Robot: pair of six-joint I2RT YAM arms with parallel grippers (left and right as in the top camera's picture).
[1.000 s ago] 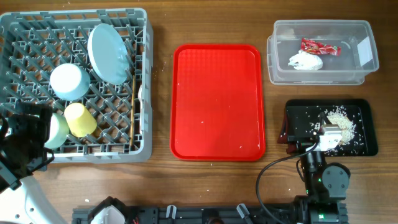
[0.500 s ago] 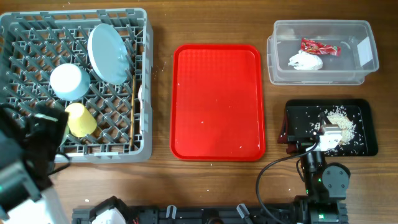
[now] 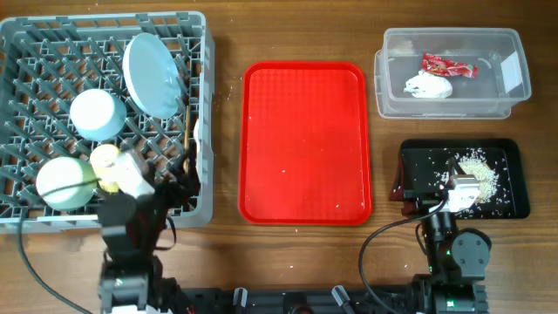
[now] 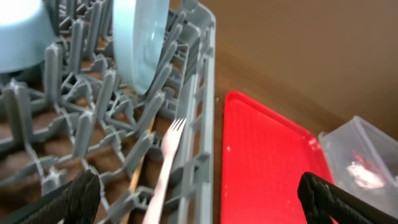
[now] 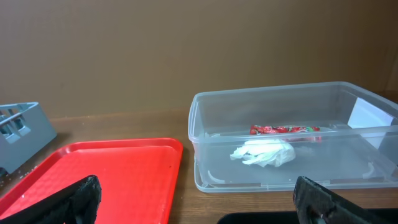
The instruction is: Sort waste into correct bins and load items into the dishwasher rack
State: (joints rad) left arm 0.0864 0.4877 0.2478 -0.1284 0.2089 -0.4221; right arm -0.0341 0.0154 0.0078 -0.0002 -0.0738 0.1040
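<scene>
left arm [image 3: 131, 228] swung from left edge of rack [image 3: 26, 52] to its near right corner, uncovering green cup [image 3: 63, 183]. left fingers [image 4: 68, 199] apart, empty, near fork [image 4: 168, 149] in rack. right fingers [image 5: 74, 199] apart, empty. wrapper [image 3: 449, 66], tissue [image 3: 429, 85] in tub [image 3: 514, 44]; crumbs [image 3: 478, 167] in black tray [image 3: 418, 161].

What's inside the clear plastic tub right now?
Inside the clear tub lie a shiny red wrapper and a crumpled white tissue, close together. Anything beneath the tissue is covered and cannot be seen.
</scene>
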